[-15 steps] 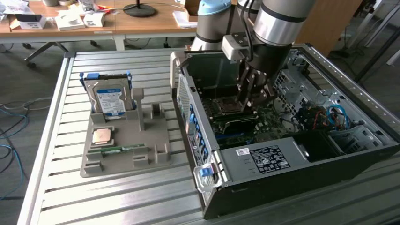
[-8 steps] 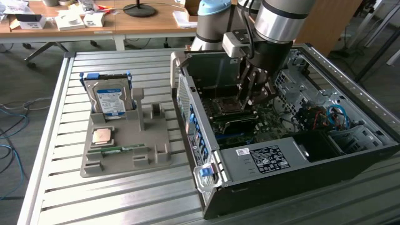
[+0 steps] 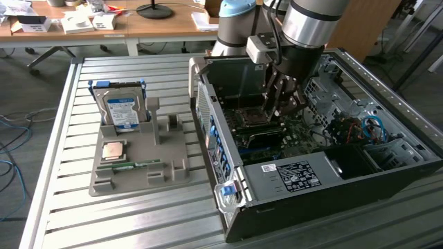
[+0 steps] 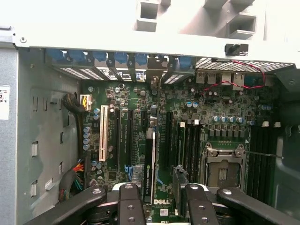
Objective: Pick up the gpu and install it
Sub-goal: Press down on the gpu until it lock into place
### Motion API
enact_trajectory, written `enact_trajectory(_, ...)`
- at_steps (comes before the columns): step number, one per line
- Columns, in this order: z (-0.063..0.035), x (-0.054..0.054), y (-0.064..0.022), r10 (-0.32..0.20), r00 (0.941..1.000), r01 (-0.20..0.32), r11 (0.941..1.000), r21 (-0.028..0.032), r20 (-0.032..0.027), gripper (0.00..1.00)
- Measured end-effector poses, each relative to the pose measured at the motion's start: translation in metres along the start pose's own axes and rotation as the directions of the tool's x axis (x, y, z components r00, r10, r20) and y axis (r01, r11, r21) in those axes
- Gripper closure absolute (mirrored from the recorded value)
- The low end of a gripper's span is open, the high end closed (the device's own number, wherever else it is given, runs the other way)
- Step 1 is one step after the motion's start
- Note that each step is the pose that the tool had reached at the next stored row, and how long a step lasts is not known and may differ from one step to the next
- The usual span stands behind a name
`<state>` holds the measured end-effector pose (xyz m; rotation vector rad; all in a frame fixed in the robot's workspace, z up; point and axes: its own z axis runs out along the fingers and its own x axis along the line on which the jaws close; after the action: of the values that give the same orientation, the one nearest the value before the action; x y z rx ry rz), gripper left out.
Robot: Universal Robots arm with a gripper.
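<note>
Black gripper (image 4: 157, 197) fingers spread, above gpu (image 4: 149, 164) seated upright in motherboard (image 4: 187, 117)

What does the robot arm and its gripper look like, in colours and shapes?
The robot arm is a thick silver-grey cylinder with a pale blue joint cap behind it. A light grey box sits on the wrist. The gripper is black, with jointed linkage bars and round silver bolts. A dark cable runs down along the arm.
</note>
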<state>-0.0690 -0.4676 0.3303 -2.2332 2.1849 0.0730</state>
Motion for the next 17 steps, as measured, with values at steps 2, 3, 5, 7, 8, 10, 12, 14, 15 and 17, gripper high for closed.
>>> enact_trajectory(2,0.0000,0.0000,0.0000,0.000,1.0000,0.000,1.0000,0.0000,0.0000,0.60)
enact_trajectory(3,0.0000,0.0000,0.0000,0.000,1.0000,0.000,1.0000,0.0000,0.0000,0.62)
enact_trajectory(5,0.0000,0.0000,0.0000,0.000,1.0000,0.000,1.0000,0.0000,0.0000,0.68)
enact_trajectory(7,0.0000,0.0000,0.0000,0.000,1.0000,0.000,1.0000,0.0000,0.0000,0.74)
enact_trajectory(8,0.0000,0.0000,0.0000,0.000,1.0000,0.000,1.0000,0.0000,0.0000,0.80)
enact_trajectory(10,0.0000,0.0000,0.0000,0.000,1.0000,0.000,1.0000,0.0000,0.0000,0.89)
enact_trajectory(12,0.0000,0.0000,0.0000,0.000,1.0000,0.000,1.0000,0.0000,0.0001,0.89)
enact_trajectory(14,0.0000,0.0000,0.0000,0.000,1.0000,0.000,1.0000,0.0000,0.0000,0.89)
enact_trajectory(15,0.0000,0.0000,0.0000,0.000,1.0000,0.000,1.0000,0.0000,0.0000,0.89)
enact_trajectory(17,0.0000,0.0000,0.0000,0.000,1.0000,0.000,1.0000,0.0000,0.0000,0.89)
